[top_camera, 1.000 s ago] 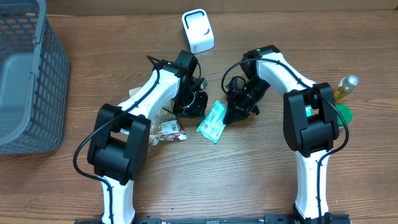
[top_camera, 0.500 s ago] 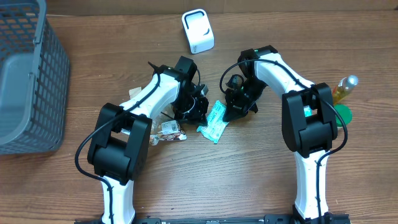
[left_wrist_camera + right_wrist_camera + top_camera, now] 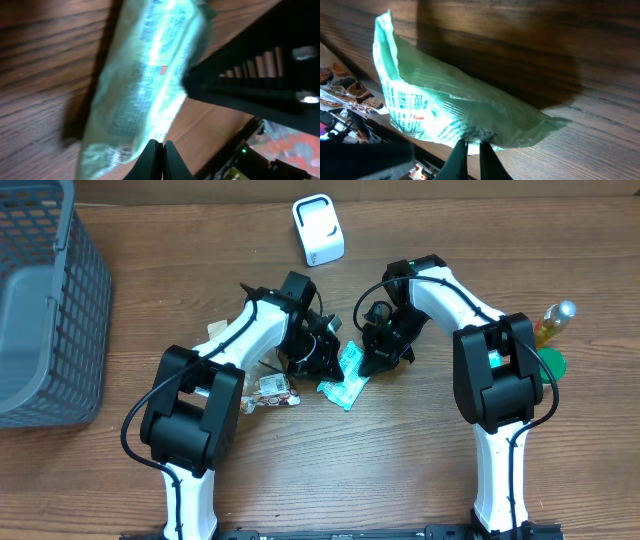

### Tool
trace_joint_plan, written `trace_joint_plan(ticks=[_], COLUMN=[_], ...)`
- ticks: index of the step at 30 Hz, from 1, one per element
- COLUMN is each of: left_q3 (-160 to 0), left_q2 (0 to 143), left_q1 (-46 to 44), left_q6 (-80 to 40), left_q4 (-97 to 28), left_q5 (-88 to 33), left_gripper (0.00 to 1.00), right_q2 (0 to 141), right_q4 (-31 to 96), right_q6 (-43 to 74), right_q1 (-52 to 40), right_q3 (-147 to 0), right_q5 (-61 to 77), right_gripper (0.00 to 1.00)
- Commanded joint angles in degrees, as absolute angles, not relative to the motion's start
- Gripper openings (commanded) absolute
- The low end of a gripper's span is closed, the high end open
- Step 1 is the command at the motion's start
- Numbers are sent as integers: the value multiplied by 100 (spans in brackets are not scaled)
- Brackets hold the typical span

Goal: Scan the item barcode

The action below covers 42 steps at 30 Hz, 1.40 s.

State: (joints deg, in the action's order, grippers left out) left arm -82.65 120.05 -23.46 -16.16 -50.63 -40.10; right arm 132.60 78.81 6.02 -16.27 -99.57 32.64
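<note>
The left gripper (image 3: 159, 147) has its jaws nearly shut over one edge of the green packet (image 3: 145, 85), and the right gripper (image 3: 470, 146) pinches another edge, jaws all but closed on the film. A snack packet (image 3: 272, 390) lies beside the left arm, a white scanner (image 3: 318, 230) stands near the bench's (image 3: 400, 470) far edge, and a grey basket (image 3: 45, 310) sits at its far left corner. The green packet is held by the right gripper near the bench's middle.
</note>
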Motion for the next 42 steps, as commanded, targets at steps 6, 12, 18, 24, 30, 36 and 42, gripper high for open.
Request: trace_joint_plan(ticks=[6,12,18,24,30,36,42], left_q3=[-7476,-7459,-7553,-7734,-7859,-7854,-7850], left_q2=[12066,12066,12062,12062,12062,12064,12064], left_q1=[-2215,-1704,-996,-913,-1164,-1625,-2180], left_q6=[-1632,-1632,-1135,-598,-742,-1461,-2097], left_q4=[-4471,-4545,-5076,-5245,-5015,-4362,-3741], left_q5=[-3774,-3409,-4182,-5542,-4965,-3378,-2961], left_gripper=[6,4,4,4,4,4,4], right_q2=[13096,13096,13096,13093,12943,12849,12849], right_q4=[7795,7800,7806,7896,8307,8128,8112], right_q6=[622,622,622,591,552,561,558], right_q1=[-1658,-1667,-1667,-1667,-1660,-1732,-1804], right_q3=[-9863,-9863,-9863,-9998,-10600,-10619,-10615], right_q5=[3135,3135,3135,3468,3524,3527,3468], right_gripper=[8,9,12,11,12,12,11])
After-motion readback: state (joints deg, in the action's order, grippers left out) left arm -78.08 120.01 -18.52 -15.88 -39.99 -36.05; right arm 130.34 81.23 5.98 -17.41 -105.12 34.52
